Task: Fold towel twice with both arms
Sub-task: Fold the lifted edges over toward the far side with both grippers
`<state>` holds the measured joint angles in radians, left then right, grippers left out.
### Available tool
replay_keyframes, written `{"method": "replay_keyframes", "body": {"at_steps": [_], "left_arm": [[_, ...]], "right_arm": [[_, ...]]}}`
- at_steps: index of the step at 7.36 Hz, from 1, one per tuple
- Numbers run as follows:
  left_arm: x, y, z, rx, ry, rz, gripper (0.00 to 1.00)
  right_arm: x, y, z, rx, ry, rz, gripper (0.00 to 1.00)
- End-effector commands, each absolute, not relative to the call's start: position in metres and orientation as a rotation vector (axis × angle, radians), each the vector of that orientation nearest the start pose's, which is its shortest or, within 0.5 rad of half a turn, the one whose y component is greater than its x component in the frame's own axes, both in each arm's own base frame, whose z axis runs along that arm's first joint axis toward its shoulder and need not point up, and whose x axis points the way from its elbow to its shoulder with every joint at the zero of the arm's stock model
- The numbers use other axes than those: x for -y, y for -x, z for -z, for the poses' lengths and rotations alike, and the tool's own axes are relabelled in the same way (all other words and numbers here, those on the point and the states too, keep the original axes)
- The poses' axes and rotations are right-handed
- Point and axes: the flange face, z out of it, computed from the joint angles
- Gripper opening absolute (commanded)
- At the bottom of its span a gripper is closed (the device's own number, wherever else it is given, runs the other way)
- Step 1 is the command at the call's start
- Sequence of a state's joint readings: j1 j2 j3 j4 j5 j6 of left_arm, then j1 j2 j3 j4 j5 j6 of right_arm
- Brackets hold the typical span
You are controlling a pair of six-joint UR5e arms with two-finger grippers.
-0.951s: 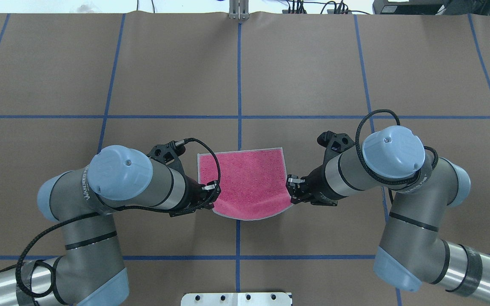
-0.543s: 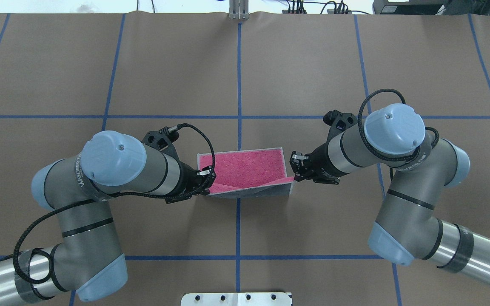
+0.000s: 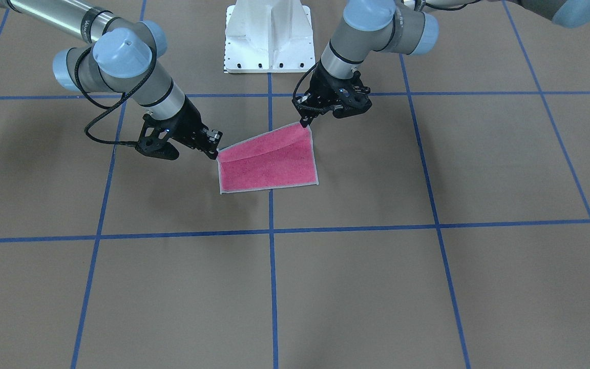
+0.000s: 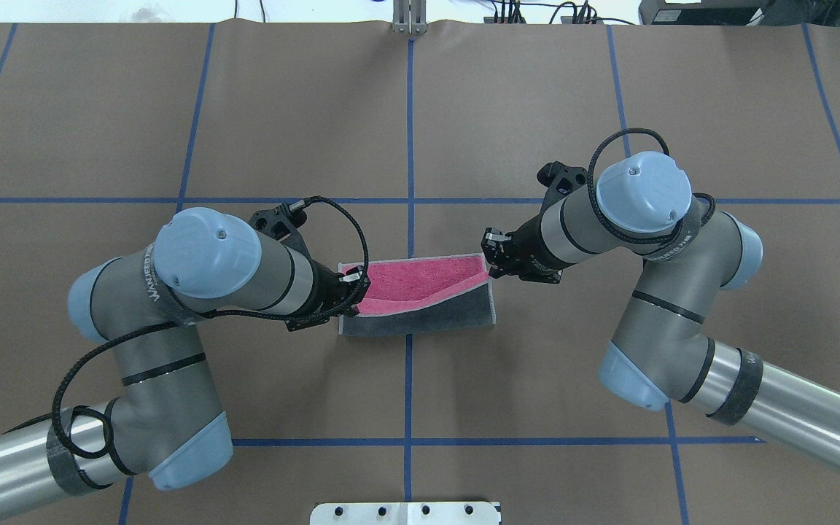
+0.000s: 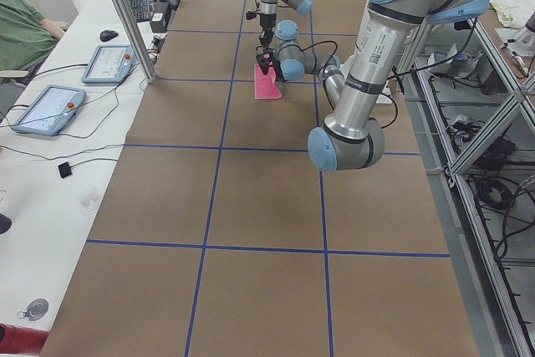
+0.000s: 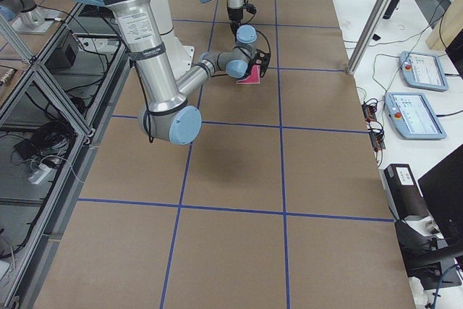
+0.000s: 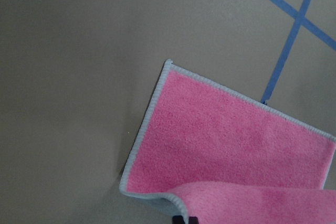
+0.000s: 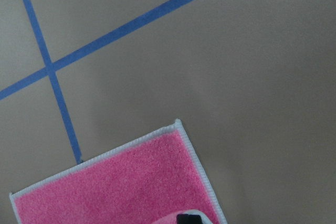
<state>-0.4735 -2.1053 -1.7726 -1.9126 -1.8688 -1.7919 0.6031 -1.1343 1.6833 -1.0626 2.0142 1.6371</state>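
Note:
The towel point(image 4: 420, 279) lies near the table's middle, pink face up on its far half. Its near edge is lifted and curled over, so the grey face point(image 4: 420, 319) shows. My left gripper point(image 4: 354, 286) is shut on the towel's near-left corner. My right gripper point(image 4: 492, 261) is shut on the near-right corner. In the front-facing view the towel point(image 3: 269, 166) hangs between the left gripper point(image 3: 304, 122) and the right gripper point(image 3: 216, 151). Both wrist views show the pink face below: left point(image 7: 226, 145), right point(image 8: 121, 187).
Blue tape lines point(image 4: 410, 146) grid the brown table cover. The white pedestal base point(image 3: 268, 36) stands at the robot's edge. A side bench with tablets point(image 5: 50, 110) runs along the far side, and a person in green point(image 5: 21, 31) sits there.
Both grippers have carried the towel's near edge away from the robot, toward the far edge. More of the grey face now shows, less of the pink.

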Motion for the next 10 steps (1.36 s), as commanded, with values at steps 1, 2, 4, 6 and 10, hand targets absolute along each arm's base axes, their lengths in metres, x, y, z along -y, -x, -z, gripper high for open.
{"method": "replay_keyframes", "body": {"at_steps": [1, 2, 4, 6, 10], "left_arm": [[0.408, -0.528, -0.22, -1.09, 0.121, 0.493, 0.0], [0.415, -0.527, -0.225, -1.081, 0.118, 0.503, 0.0], [0.425, -0.527, -0.234, -1.062, 0.115, 0.522, 0.0], [0.428, -0.531, -0.241, -1.045, 0.117, 0.525, 0.0], [0.431, -0.539, -0.252, -1.044, 0.121, 0.525, 0.0]], "right_arm": [[0.442, 0.475, -0.301, 1.115, 0.107, -0.369, 0.0], [0.442, 0.476, -0.294, 1.125, 0.104, -0.366, 0.0], [0.442, 0.478, -0.289, 1.132, 0.102, -0.362, 0.0], [0.447, 0.481, -0.302, 1.109, 0.109, -0.373, 0.0], [0.449, 0.485, -0.312, 1.089, 0.116, -0.379, 0.0]]}}
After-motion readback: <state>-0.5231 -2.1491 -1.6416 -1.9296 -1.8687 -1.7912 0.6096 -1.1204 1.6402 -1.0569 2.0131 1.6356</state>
